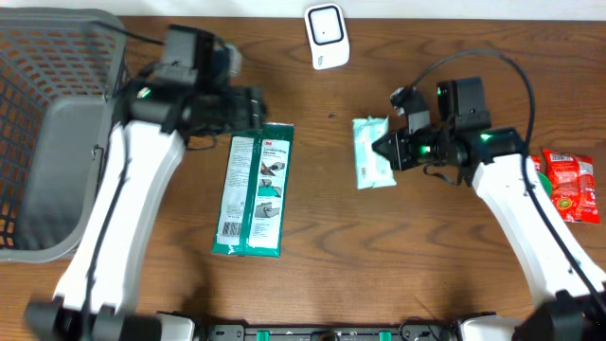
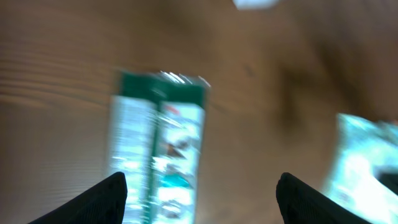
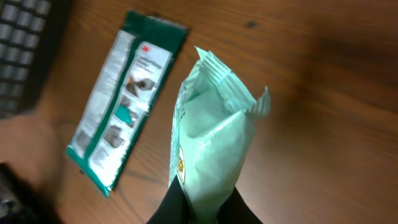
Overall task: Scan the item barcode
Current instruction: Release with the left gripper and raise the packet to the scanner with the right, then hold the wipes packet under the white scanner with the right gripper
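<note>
Bearing a white scanner (image 1: 325, 36) and grey basket (image 1: 38, 57), the table (image 1: 322, 246) is brown wood.

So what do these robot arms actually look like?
The left arm and right arm are smooth white tubes with black joints and wrist blocks, each showing a small green light. A black cable loops over the right one. The left gripper and right gripper have dark, tapered fingers.
</note>
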